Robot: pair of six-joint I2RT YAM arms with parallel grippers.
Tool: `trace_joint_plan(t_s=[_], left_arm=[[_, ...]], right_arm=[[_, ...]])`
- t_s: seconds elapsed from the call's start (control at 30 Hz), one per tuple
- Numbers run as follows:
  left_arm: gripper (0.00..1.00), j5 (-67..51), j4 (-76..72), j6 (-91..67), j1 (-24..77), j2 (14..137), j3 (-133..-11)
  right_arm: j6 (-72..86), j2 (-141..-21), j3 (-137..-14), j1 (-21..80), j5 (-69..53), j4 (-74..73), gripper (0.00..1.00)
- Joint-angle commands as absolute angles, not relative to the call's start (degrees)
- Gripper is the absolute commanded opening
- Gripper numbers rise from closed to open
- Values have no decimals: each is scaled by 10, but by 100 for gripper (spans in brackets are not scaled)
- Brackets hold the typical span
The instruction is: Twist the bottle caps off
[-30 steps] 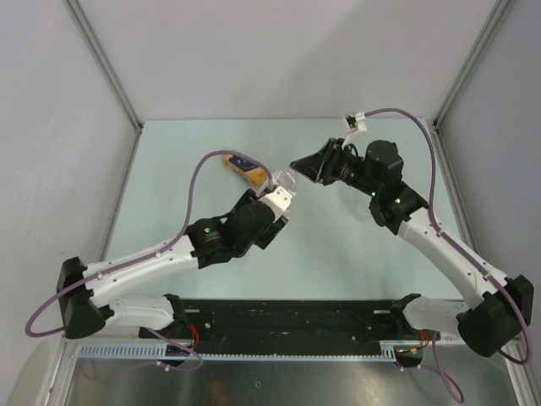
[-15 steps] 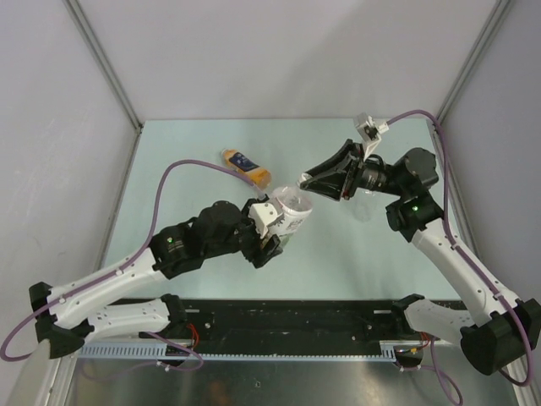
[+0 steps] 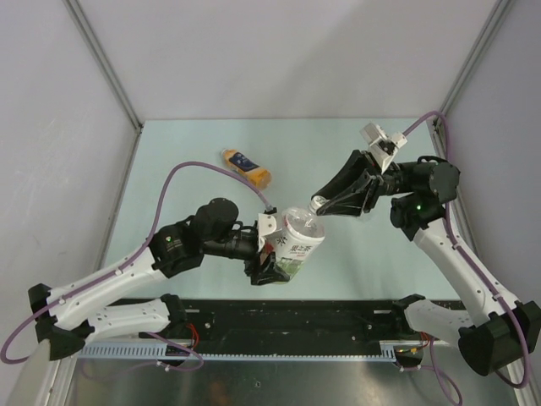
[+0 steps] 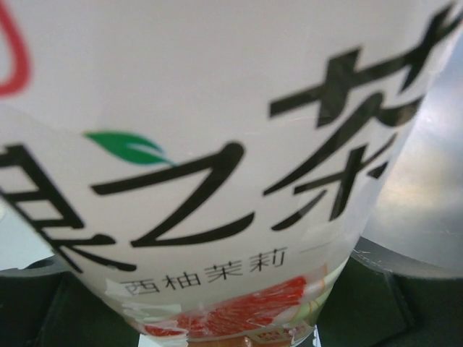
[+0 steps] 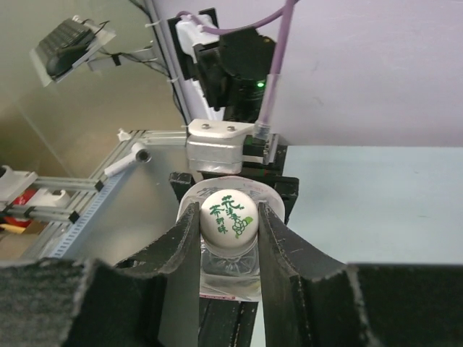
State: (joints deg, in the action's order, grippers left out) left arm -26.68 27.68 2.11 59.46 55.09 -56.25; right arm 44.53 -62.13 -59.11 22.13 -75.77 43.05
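My left gripper is shut on a clear bottle with a white printed label and holds it above the table, its neck tilted toward the right arm. In the left wrist view the label fills the frame. The whitish bottle cap with green characters shows in the right wrist view. My right gripper has one finger on each side of the cap and both touch it. In the top view the right gripper meets the bottle's neck end, and the cap is visible there.
A small orange bottle with a blue label lies on the pale green table at the back left. Grey walls stand on three sides. A black rail and the arm bases run along the near edge.
My left arm has brought the bottle nearer and to the right and tilted it up. My right gripper has moved up and nearer with the cap.
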Motion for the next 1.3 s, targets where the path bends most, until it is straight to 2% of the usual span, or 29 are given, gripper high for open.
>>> trace_joint_plan(t_s=[0.0,0.33,0.43,0.63,0.87,1.03,1.13,1.27], left_arm=[[0,-460,262,124,605,544,-583],[0,-486,251,120,584,529,-578],[0,-483,248,117,581,529,-575],[0,-446,242,107,579,529,-573],[0,-341,234,85,578,527,-565],[0,-274,233,74,577,527,-558],[0,-248,233,70,577,526,-553],[0,-221,232,68,577,518,-545]], right_arm=[[536,-647,-596,198,-728,559,0],[582,-638,-596,186,-740,618,0],[586,-638,-595,182,-735,617,3],[586,-641,-595,178,-719,596,37],[543,-639,-596,177,-712,530,63],[464,-623,-596,175,-685,426,89],[439,-611,-596,169,-660,389,97],[430,-601,-596,163,-646,379,99]])
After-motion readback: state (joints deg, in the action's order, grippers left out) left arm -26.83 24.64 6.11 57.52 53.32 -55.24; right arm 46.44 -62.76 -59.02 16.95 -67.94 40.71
